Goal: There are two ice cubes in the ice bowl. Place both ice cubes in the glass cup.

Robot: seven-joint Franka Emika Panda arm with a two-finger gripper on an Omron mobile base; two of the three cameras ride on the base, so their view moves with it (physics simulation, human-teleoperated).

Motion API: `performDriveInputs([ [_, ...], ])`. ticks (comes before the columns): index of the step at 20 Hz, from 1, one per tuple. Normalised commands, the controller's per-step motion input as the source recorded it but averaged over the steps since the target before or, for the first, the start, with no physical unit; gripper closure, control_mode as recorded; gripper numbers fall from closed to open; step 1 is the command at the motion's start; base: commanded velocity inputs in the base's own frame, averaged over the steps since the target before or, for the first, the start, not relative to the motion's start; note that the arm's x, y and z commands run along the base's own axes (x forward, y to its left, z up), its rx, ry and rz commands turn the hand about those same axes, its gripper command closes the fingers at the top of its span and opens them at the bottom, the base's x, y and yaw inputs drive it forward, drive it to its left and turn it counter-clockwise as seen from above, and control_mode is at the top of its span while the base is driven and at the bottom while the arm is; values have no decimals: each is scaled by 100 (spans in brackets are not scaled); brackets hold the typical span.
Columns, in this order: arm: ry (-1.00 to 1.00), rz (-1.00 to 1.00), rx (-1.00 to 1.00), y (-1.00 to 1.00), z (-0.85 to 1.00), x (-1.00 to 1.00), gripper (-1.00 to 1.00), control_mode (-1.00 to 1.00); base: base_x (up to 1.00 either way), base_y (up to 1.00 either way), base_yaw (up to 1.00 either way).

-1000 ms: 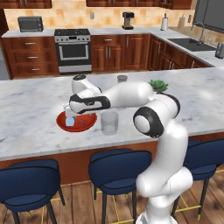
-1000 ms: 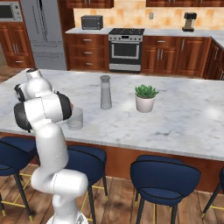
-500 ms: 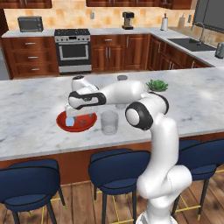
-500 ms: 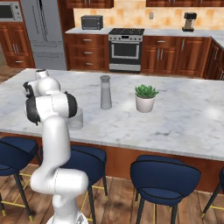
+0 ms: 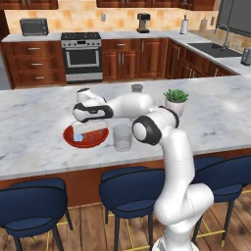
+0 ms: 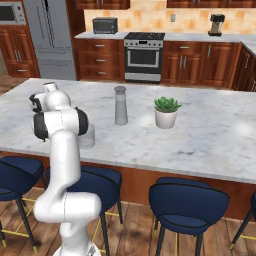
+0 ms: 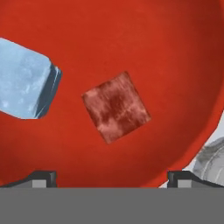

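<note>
The gripper (image 7: 112,177) stands low over the ice bowl (image 7: 175,52), jaws spread wide and holding nothing; its two fingertips (image 7: 43,178) sit far apart. Both ice cubes lie on the bowl floor: a nearly clear cube (image 7: 116,107) directly ahead of the open jaws, midway between them, and a pale blue cube (image 7: 24,78) ahead and off to one side. The glass cup (image 5: 122,137) stands just beside the bowl on the marble counter (image 5: 29,142).
</note>
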Motion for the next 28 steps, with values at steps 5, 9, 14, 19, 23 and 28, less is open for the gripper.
performDriveInputs([
  [5,0,0,-3,0,-25,19,-100,-100,0,0,0],
  [9,0,1,-2,-2,-29,20,-100,-100,0,0,0],
  [14,0,2,-1,-2,-24,26,-100,-100,0,0,0],
  [19,0,2,0,-1,-26,50,-100,-100,0,0,0],
  [23,0,3,0,-1,-32,18,-100,-100,0,0,0],
  [28,1,5,0,-9,-30,0,100,-100,0,0,0],
])
